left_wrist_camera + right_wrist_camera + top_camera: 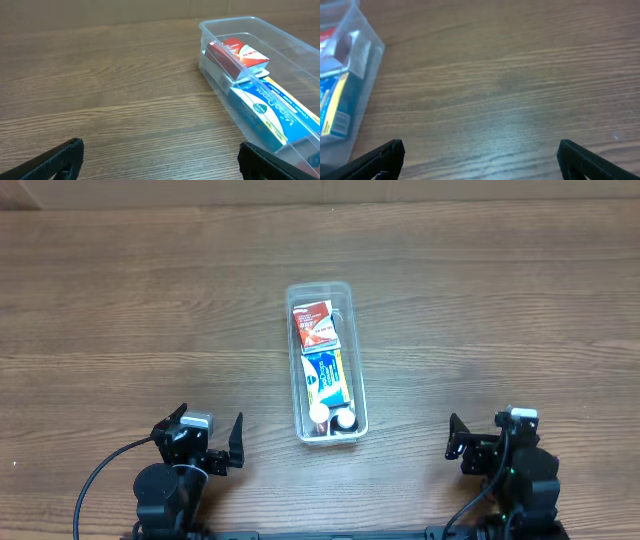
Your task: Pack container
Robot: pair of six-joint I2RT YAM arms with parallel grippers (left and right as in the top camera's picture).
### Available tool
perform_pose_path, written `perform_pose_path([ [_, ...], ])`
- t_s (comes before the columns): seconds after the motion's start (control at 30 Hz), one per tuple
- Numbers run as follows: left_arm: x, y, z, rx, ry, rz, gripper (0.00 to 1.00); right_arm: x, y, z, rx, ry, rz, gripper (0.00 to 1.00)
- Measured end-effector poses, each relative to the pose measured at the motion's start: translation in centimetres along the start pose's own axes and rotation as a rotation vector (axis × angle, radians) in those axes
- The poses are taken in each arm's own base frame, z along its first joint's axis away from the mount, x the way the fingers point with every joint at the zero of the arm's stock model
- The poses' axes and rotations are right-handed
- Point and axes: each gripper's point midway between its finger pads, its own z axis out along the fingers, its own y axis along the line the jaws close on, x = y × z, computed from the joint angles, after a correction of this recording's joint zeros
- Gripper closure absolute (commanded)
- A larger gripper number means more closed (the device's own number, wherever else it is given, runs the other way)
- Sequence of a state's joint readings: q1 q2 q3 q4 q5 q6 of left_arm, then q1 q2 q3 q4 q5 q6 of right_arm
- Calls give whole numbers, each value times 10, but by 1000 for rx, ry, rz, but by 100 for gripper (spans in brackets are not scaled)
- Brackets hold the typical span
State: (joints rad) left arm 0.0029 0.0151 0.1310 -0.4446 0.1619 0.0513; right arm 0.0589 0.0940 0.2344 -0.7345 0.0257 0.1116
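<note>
Overhead and wrist views. The container (pixel 294 380), a clear, narrow tub, stands lengthwise at the middle of the wooden table (pixel 120 300), one short end toward the near edge. Inside, from far end to near end: a red box (pixel 314 324), a blue box (pixel 326 377), and two small bottles (pixel 319 416) side by side. The left gripper (pixel 208 420) and right gripper (pixel 488 430) sit by the near edge on either side of the tub, well apart from it, jaws spread wide and holding nothing.
</note>
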Motion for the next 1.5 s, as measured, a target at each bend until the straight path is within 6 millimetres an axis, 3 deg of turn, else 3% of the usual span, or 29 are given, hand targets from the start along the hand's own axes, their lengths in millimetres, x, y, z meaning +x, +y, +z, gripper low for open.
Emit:
perform_pose_path([
  [0.2, 0, 0, 0, 0, 0, 0, 0, 5, -1, 6, -6, -35, 12, 0],
  [0.47, 0, 0, 0, 0, 0, 0, 0, -5, 1, 4, -16, -81, 16, 0],
  [1.5, 0, 0, 0, 0, 0, 0, 0, -5, 1, 4, -16, -82, 16, 0],
])
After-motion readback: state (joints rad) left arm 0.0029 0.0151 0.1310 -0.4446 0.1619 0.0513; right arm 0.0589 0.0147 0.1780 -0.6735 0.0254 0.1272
